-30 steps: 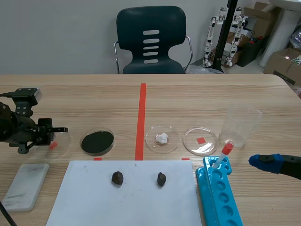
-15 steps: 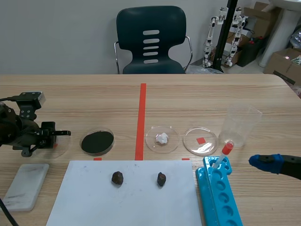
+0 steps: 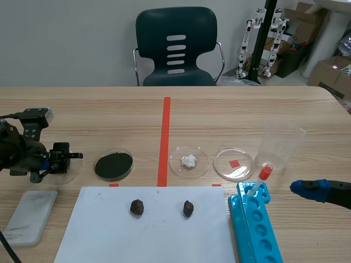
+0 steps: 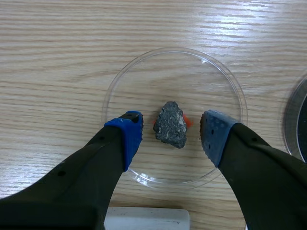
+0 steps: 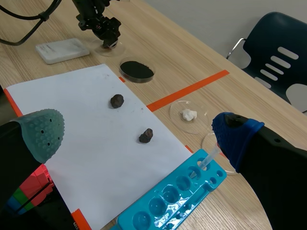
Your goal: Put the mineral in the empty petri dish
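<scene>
A grey mineral (image 4: 171,125) lies in a clear petri dish (image 4: 120,86) at the table's far left. My left gripper (image 4: 171,139) is open, its blue pads (image 4: 130,135) on either side of the stone without touching it. In the scene view this left gripper (image 3: 64,156) hovers over that dish (image 3: 72,171). Two dark minerals (image 3: 136,206) (image 3: 188,207) rest on a white sheet (image 3: 109,235). An empty petri dish (image 3: 233,163) sits over a red mark. My right gripper (image 5: 135,119) is open, high above the table's right side with nothing in it.
A dish of black powder (image 3: 113,165) and a dish with a white lump (image 3: 189,161) stand between the two clear dishes. At the right are a blue well tray (image 3: 255,230), a red-capped pipette (image 3: 260,179) and a clear beaker (image 3: 281,144). A white slab (image 3: 30,216) lies front left.
My left gripper has shifted slightly right and lower over the far-left dish and set the grey mineral down in it. The right arm and all other things have not moved.
</scene>
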### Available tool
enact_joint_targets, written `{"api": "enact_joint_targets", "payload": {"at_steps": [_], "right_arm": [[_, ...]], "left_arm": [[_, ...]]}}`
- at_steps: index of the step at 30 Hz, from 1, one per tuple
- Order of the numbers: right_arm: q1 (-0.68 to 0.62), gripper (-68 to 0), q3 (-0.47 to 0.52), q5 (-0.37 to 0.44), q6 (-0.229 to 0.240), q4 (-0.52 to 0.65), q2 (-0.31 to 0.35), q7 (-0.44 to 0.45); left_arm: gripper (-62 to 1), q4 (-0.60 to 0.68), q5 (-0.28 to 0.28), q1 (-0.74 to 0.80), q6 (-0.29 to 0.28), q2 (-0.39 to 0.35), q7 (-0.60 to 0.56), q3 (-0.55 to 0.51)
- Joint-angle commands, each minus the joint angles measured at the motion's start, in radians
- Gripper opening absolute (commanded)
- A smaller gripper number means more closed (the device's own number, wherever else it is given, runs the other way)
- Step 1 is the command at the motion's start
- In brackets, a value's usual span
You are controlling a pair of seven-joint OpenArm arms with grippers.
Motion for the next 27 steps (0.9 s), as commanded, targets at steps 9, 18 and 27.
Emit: {"api": "enact_joint_targets", "payload": {"at_steps": [9,18,27], "right_arm": [[0.003,-2.2,0.005,0.008,0.0,0.014,0.003,0.011],[0.003,-2.2,0.005,0.008,0.0,0.014,0.003,0.011],[0.003,-2.2,0.005,0.008,0.0,0.014,0.003,0.011]], "left_arm": [[1.4,0.032,0.0,-0.019,0.007,-0.013,-0.006,-0.004],[1.4,0.078,-0.004,0.002,0.026,-0.015,0.001,-0.004],[1.4,0.192,-0.006,0.073,0.027,-0.04,0.002,-0.003]]}}
